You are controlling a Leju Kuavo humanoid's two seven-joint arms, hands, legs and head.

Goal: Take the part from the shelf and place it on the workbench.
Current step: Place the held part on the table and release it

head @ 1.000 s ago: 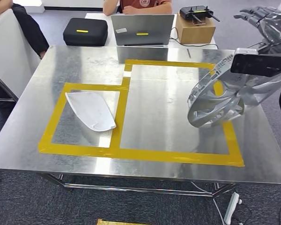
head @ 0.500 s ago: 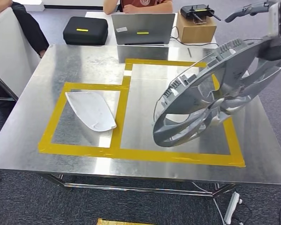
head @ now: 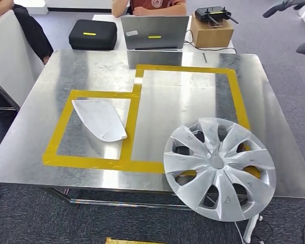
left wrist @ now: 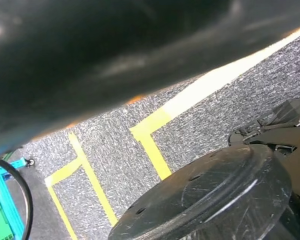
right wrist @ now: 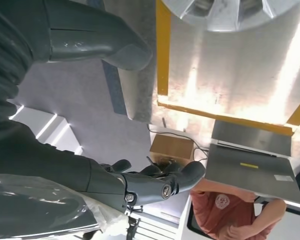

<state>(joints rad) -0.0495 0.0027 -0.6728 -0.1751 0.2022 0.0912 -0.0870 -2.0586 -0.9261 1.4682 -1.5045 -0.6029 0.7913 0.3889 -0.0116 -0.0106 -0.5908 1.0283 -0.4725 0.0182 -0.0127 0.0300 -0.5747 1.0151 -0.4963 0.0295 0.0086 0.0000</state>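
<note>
While you look through the head view, the hubcap [head: 219, 168] lies face up at the lower right of the frame, flat on the steel workbench [head: 170, 109]; its near rim hangs past the table's front edge, and it covers the lower right corner of the yellow tape outline [head: 132, 117]. No hand touches it; the right hand [head: 287, 6] sits at the upper right corner of the frame, well apart from the hubcap, and in the right wrist view its thumb [right wrist: 99, 44] and dark fingers [right wrist: 160, 182] stand spread with nothing between them, so you can read it as empty and apart. You cannot tell how the left hand stands; the left wrist view gives you grey carpet with yellow floor tape [left wrist: 150, 142]. A white curved panel [head: 99, 119] rests inside the smaller taped box at centre left. Beyond the table, near the top edge, you see a laptop [head: 154, 31], a black case [head: 92, 33], a cardboard box [head: 212, 30] and a seated person [head: 149, 6].
</note>
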